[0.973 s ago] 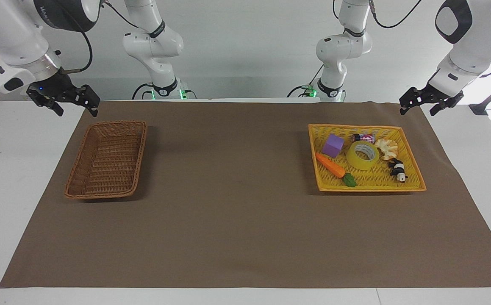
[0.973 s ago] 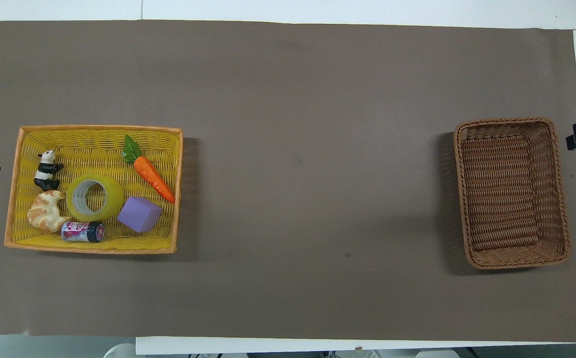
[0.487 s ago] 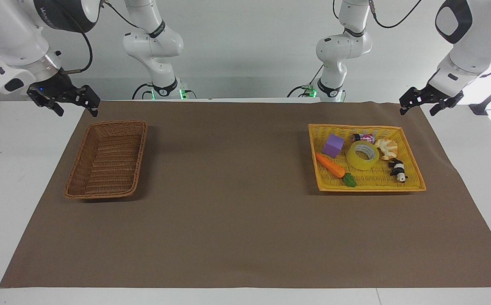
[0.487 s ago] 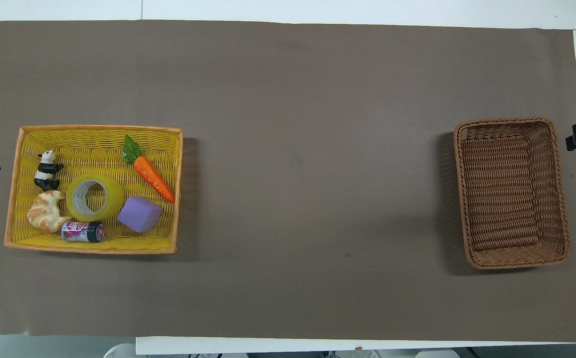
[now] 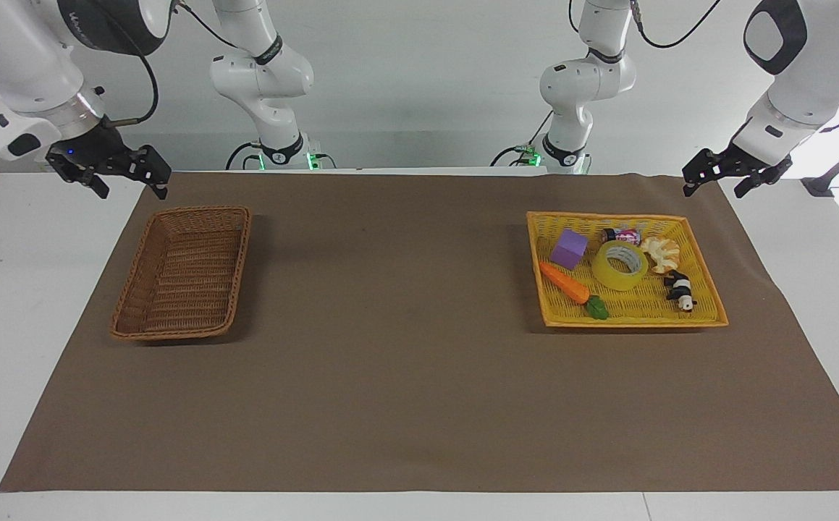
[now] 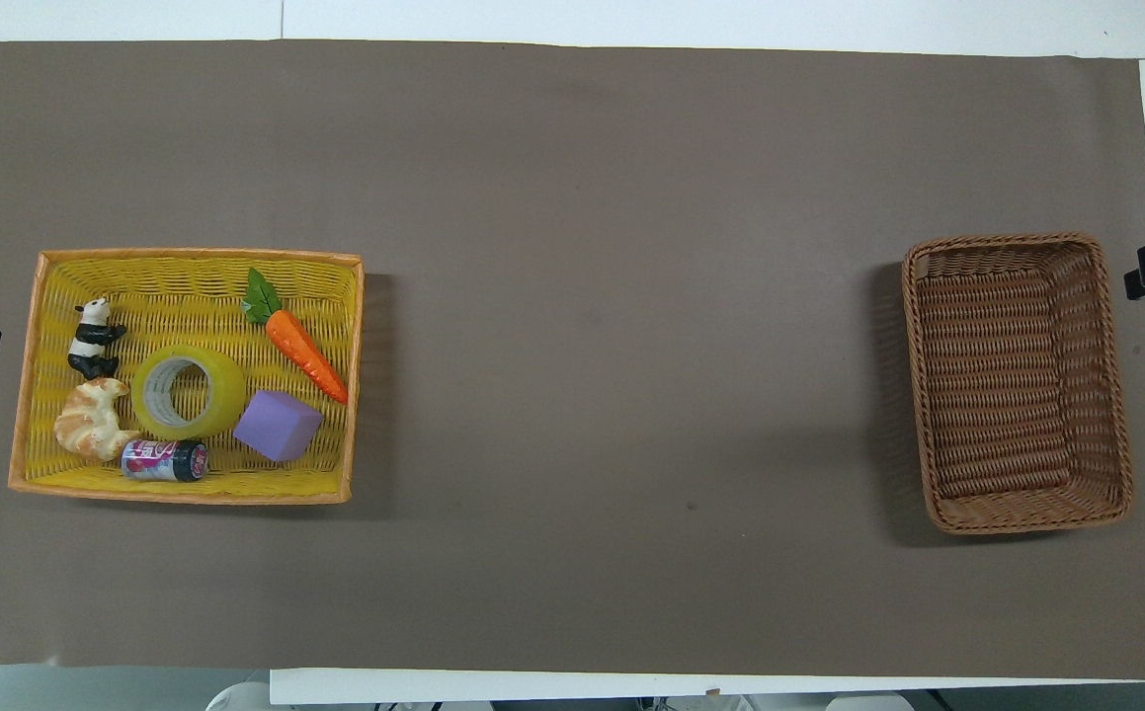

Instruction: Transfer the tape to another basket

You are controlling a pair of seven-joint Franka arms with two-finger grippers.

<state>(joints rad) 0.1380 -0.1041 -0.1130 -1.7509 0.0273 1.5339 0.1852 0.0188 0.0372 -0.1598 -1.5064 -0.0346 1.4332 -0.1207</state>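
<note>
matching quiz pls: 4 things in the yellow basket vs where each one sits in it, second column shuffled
Things:
1. tape
2. carrot
3. can
4. panda

Places in the yellow basket:
A. lying along the wall nearest the robots
B. between the croissant and the purple block
C. by the wall toward the brown basket
D. just farther from the robots than the croissant

Pairs: 1-B, 2-C, 3-A, 4-D

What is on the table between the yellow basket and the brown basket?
Nothing but bare brown table cover. The overhead view shows the whole stretch from the yellow basket holding the tape to the brown basket.
</note>
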